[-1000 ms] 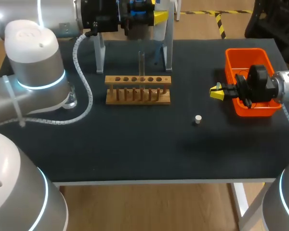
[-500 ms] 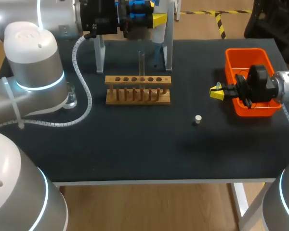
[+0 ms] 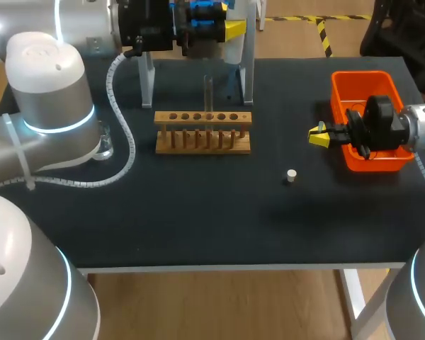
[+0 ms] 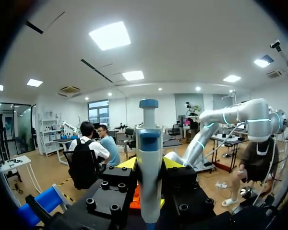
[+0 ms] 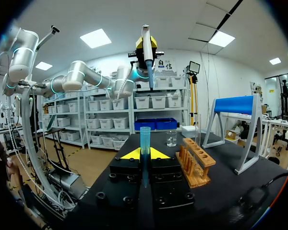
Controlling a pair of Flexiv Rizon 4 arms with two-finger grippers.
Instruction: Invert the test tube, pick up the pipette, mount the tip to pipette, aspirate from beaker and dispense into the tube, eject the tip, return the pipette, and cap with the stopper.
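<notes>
My left gripper (image 3: 230, 30) is raised over the table's far edge and shut on the white pipette (image 4: 149, 177) with its blue top; the yellow fingertips (image 4: 127, 164) press it from both sides. From the right wrist view the pipette (image 5: 146, 45) hangs high in that gripper. My right gripper (image 3: 317, 134) is just left of the orange bin (image 3: 340, 85), shut on a blue pipette tip (image 5: 145, 143) that stands upright between its fingers. A clear test tube (image 3: 207, 92) stands upright in the wooden rack (image 3: 202, 132). The small white stopper (image 3: 290, 175) lies on the mat.
The glass beaker (image 5: 171, 138) stands on the left side, mostly hidden behind my left arm in the head view. The pipette stand (image 5: 240, 106), with a blue bar and white legs (image 3: 147, 85), is behind the rack.
My left gripper with the pipette is still at the back of the table. The right arm and the things on the mat have not moved.
</notes>
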